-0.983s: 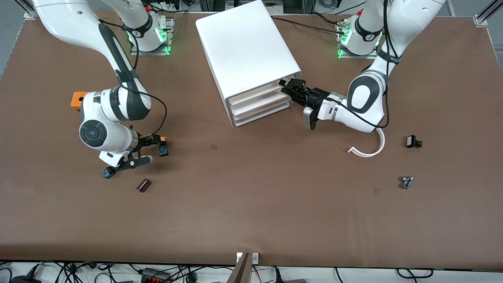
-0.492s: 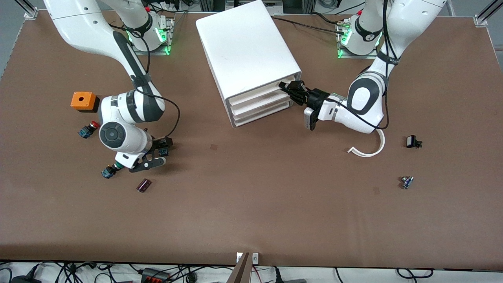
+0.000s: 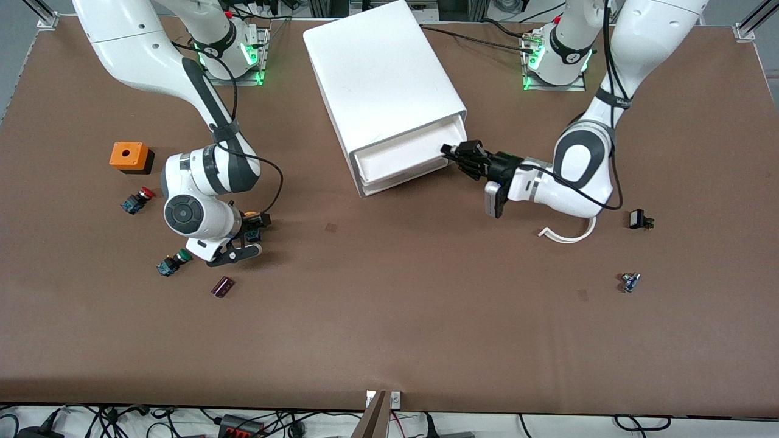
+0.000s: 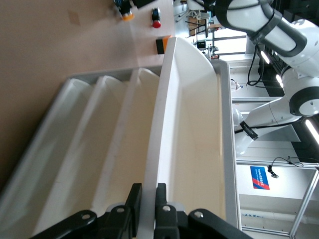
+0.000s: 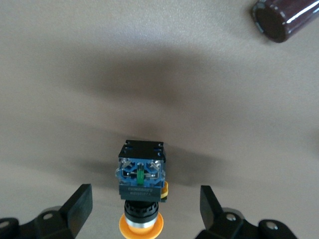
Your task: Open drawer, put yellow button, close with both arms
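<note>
The white cabinet point(image 3: 380, 73) stands at the back middle of the table. Its top drawer point(image 3: 398, 155) is pulled part way out. My left gripper point(image 3: 453, 155) is shut on the drawer's front lip. In the left wrist view the two fingers point(image 4: 133, 199) pinch that lip, and the drawer's inside point(image 4: 194, 124) looks empty. The yellow button point(image 3: 251, 220) lies on its side on the table toward the right arm's end. My right gripper point(image 3: 248, 234) is open and low around it. In the right wrist view the button point(image 5: 142, 184) lies between the spread fingers point(image 5: 79, 204), untouched.
An orange box point(image 3: 129, 156), a red button point(image 3: 137, 201), a green button point(image 3: 172, 261) and a dark cylinder point(image 3: 223, 286) lie near the right arm. A white curved piece point(image 3: 569, 234) and two small parts point(image 3: 639, 220) point(image 3: 630, 281) lie toward the left arm's end.
My left gripper has pulled the top drawer out of the cabinet. My right arm has shifted toward the table's middle, settling its open fingers around the yellow button and uncovering the red and green buttons.
</note>
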Controlling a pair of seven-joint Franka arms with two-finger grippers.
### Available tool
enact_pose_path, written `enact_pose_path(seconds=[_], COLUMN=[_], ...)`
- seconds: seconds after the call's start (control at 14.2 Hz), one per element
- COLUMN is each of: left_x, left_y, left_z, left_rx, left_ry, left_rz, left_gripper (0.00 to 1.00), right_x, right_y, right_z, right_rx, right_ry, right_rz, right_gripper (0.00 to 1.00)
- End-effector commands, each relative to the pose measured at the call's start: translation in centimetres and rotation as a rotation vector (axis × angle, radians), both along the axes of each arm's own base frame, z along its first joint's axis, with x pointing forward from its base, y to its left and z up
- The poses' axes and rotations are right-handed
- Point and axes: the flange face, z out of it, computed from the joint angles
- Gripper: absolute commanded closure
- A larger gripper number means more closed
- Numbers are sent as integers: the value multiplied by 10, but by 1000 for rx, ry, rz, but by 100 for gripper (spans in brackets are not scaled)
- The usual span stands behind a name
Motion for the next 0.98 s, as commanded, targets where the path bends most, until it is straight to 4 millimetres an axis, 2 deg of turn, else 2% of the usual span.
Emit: enact_pose_path(seconds=[0.0, 0.14, 0.28, 0.35, 0.49, 0.63, 0.77, 0.91], left_x=[44, 65, 80, 82, 82, 81, 81, 80], left_y=[22, 41, 52, 53, 51, 51, 52, 50], left_z=[-6, -7, -5, -5, -5, -4, 10, 45], left_rx=[36, 50, 60, 62, 67, 67, 77, 135], left_ry=[-17, -46, -70, -71, -62, -58, -4, 104], left_rz=[18, 32, 39, 39, 39, 39, 43, 70], left_gripper=[93, 93, 92, 88, 3, 0, 0, 0], right_x=[1, 1, 1, 2, 1, 2, 6, 18], right_y=[1, 1, -2, -3, -2, -5, -4, -2], right_z=[-5, -5, -5, -4, -5, -4, 4, 34], right_rx=[4, 3, 4, 5, 4, 4, 10, 21], right_ry=[4, 4, 4, 3, 6, 4, -10, -61], right_rz=[-16, -15, -21, -22, -21, -25, -28, -30], right_gripper=[14, 30, 38, 44, 59, 86, 94, 94])
